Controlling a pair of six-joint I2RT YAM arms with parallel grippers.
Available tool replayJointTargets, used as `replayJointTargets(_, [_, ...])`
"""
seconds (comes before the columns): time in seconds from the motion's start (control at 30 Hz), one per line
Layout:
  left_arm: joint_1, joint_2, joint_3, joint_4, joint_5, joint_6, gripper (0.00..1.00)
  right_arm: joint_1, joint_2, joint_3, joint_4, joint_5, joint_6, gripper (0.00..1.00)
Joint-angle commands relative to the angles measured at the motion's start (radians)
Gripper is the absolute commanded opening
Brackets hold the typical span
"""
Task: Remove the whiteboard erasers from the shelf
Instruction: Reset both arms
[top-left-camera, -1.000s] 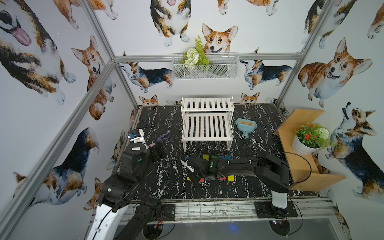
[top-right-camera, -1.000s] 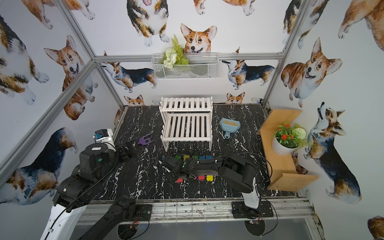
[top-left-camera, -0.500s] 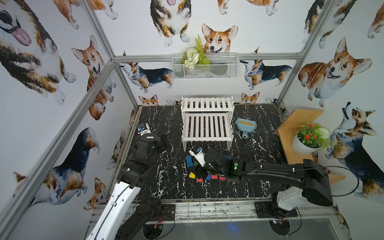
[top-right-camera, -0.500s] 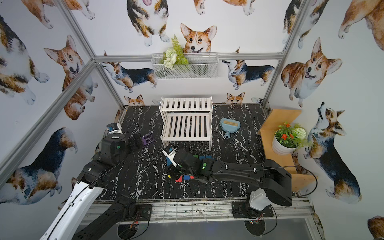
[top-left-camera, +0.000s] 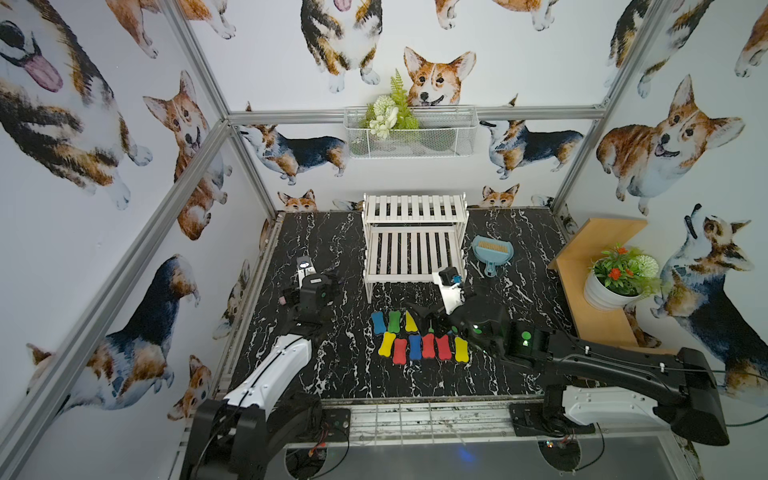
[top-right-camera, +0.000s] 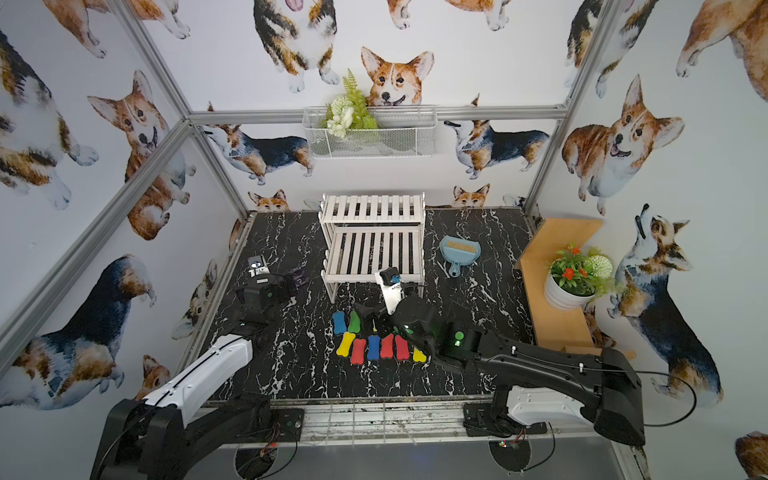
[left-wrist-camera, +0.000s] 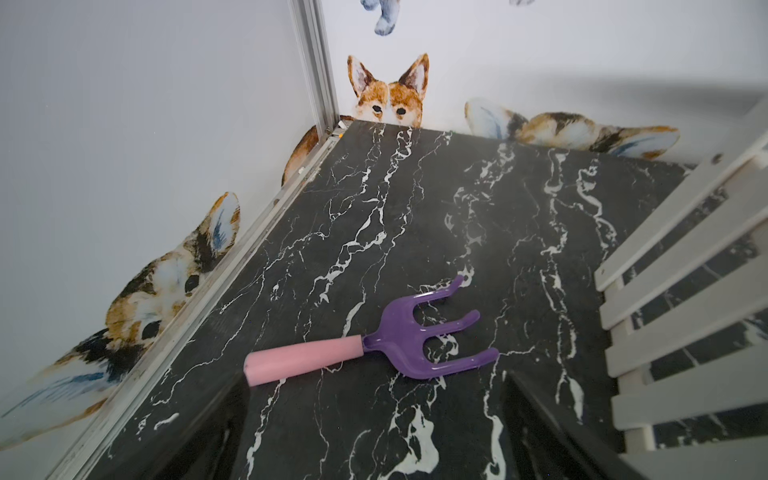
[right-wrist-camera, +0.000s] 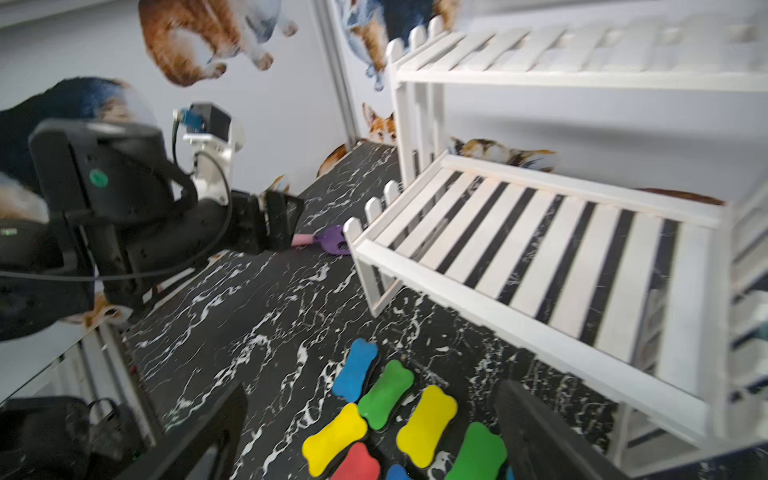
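So, the whiteboard erasers (top-left-camera: 414, 346) lie in two tight rows on the desk (top-left-camera: 332, 365), just in front of the shelf (top-left-camera: 411, 276). My right tool (right-wrist-camera: 370, 395) hangs over them, jaws wide, gripping nothing. And my left tool (left-wrist-camera: 376, 378) is wide too, near the desk's left edge, by a purple rake (left-wrist-camera: 374, 345).

L arm's fingers (left-wrist-camera: 536, 436) & R arm's fingers (right-wrist-camera: 536, 440) both spread wide, empty, low.

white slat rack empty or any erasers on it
Empty: both rack tiers show bare slats; the erasers lie on the table in front.
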Motion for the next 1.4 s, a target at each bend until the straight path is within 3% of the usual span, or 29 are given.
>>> replayJointTargets(0.0, [0.025, 0.067, -0.051, 0.313, 0.051, 0.111, 0.99, -0.03, -0.073, -0.037, -0.003, 0.151, -0.005, 1.0])
replayJointTargets(0.2, [0.059, 0.218, -0.127, 0.59, 0.092, 0.134, 0.99, -0.174, -0.24, -0.092, -0.093, 0.207, -0.047, 1.0])
replayJointTargets(0.3, [0.067, 0.298, -0.113, 0.639, 0.131, 0.14, 0.99, -0.295, -0.316, -0.155, -0.089, 0.333, -0.049, 1.0])
replayJointTargets(0.47, [0.064, 0.418, -0.168, 0.837, 0.164, 0.158, 0.99, -0.496, -0.415, -0.418, 0.243, 0.401, -0.332, 1.0])
replayJointTargets(0.53, [0.072, 0.427, -0.166, 0.832, 0.202, 0.156, 0.99, -0.568, -0.41, -0.49, 0.349, 0.415, -0.359, 1.0])
replayJointTargets(0.67, [0.084, 0.439, -0.188, 0.882, 0.23, 0.156, 0.99, -0.706, -0.327, -0.615, 0.622, 0.26, -0.407, 1.0])
replayJointTargets(0.77, [0.083, 0.445, -0.23, 0.96, 0.194, 0.139, 0.99, -0.758, -0.205, -0.69, 0.824, 0.224, -0.43, 1.0])
replayJointTargets(0.97, [0.086, 0.449, -0.223, 0.956, 0.194, 0.139, 1.0, -0.902, 0.045, -0.752, 1.099, 0.059, -0.368, 1.0])
replayJointTargets(1.23, [0.086, 0.454, -0.211, 0.942, 0.194, 0.141, 0.99, -0.949, 0.328, -0.712, 1.295, -0.063, -0.374, 1.0])
replayJointTargets(1.37, [0.087, 0.456, -0.209, 0.936, 0.193, 0.141, 1.0, -1.006, 0.327, -0.654, 1.163, -0.162, -0.333, 1.0])
